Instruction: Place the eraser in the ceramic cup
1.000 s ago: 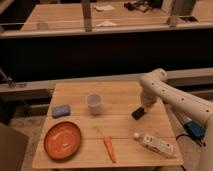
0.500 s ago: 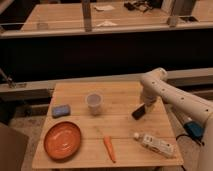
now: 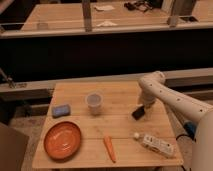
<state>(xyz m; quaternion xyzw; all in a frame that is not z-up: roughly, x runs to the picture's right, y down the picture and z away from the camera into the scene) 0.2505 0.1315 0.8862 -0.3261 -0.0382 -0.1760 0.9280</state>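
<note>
A wooden table fills the near part of the scene. At its left side lies a blue rectangular pad, and nearer than that, at the near-left corner, sits a round orange plate; the two are close but apart. Right of the pad, around the middle of the table, the ceramic cup stands upright with its mouth open upward, apart from everything else on the table. Nearer and slightly right of the cup, an orange carrot lies flat close to the near edge. Further right, well apart from the cup, is the eraser, a dark block tilted at an angle, right at the tip of the gripper. The gripper points down at the right part of the table and meets the eraser's upper right end. Whether it is spread wide, drawn narrow or clamping the eraser cannot be told, but the eraser rests on the wood. Near the near-right corner, a white oblong container lies on its side. The robot's white arm comes in from the right edge and bends down to the gripper.
</note>
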